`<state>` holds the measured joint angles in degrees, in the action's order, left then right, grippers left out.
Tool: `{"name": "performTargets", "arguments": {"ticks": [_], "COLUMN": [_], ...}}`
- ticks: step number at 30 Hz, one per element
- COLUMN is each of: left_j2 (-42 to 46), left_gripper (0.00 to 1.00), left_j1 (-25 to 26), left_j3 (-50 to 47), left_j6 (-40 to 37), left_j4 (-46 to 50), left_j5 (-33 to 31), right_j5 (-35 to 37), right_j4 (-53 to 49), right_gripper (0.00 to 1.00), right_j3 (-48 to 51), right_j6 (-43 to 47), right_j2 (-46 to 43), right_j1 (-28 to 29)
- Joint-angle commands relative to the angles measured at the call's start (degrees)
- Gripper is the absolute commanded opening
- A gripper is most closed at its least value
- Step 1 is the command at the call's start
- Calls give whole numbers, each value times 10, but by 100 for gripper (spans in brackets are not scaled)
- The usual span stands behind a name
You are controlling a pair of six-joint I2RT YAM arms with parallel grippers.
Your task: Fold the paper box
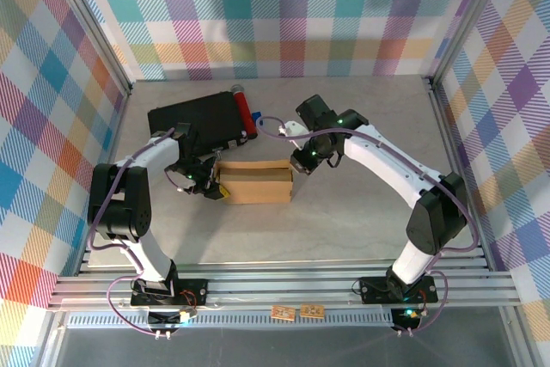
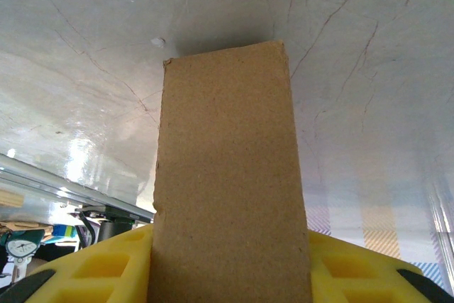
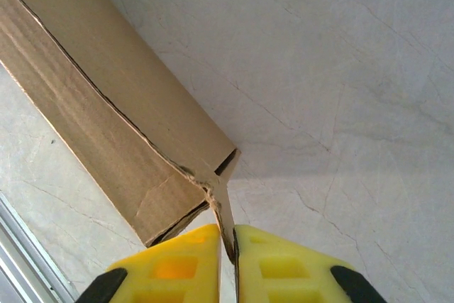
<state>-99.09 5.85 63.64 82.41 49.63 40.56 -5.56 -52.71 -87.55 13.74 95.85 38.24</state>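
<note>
The right gripper [image 3: 228, 240] has its yellow fingers pressed nearly together on a thin cardboard tab at the near corner of the paper box [image 3: 120, 104], seen edge-on between them. At the other end, the left gripper [image 2: 230, 250] has its fingers standing apart on either side of a broad cardboard panel that rises between them. I cannot tell whether they press on its edges or merely flank it. From where I stand, the step looks like tucking an end tab home. To do it well, I would keep the pinch low on the tab and swing it along its crease rather than pull, since that corner already looks rumpled and split. The far end should be braced so the box does not slide across the pale surface [image 3: 340, 69]. The box sits around the middle of the surface between the two grippers, just in front of the black case [image 1: 189, 126] with the red cylinder [image 1: 243, 107] at its side. Its long axis runs left to right, roughly parallel to the near edge, one short end pointing at each gripper. From the right wrist it stretches away diagonally.
</note>
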Motion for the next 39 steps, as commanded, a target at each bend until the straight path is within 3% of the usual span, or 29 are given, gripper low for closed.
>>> {"name": "performTargets", "arguments": {"ticks": [1,6,14,26,39], "left_j2": [-17,-19,-19,-19,-13], "left_gripper": [21,21,21,22,26], "left_j1": [-2,-2,-2,-2,-3], "left_j3": [-4,-4,-4,-13,-30], "left_j6": [-3,-3,0,14,39], "left_j4": [37,37,35,23,-10], "left_j5": [-77,-76,-75,-70,-60], "right_j5": [-12,-11,1,21,40], "right_j4": [-10,-9,-21,-51,-50], "right_gripper": [15,15,0,0,0], "right_j3": [-13,-16,-20,-41,-32], "right_j6": [-11,-16,-36,-240,-347], "right_j2": [8,10,13,27,23], "right_j1": [9,9,11,23,43]}}
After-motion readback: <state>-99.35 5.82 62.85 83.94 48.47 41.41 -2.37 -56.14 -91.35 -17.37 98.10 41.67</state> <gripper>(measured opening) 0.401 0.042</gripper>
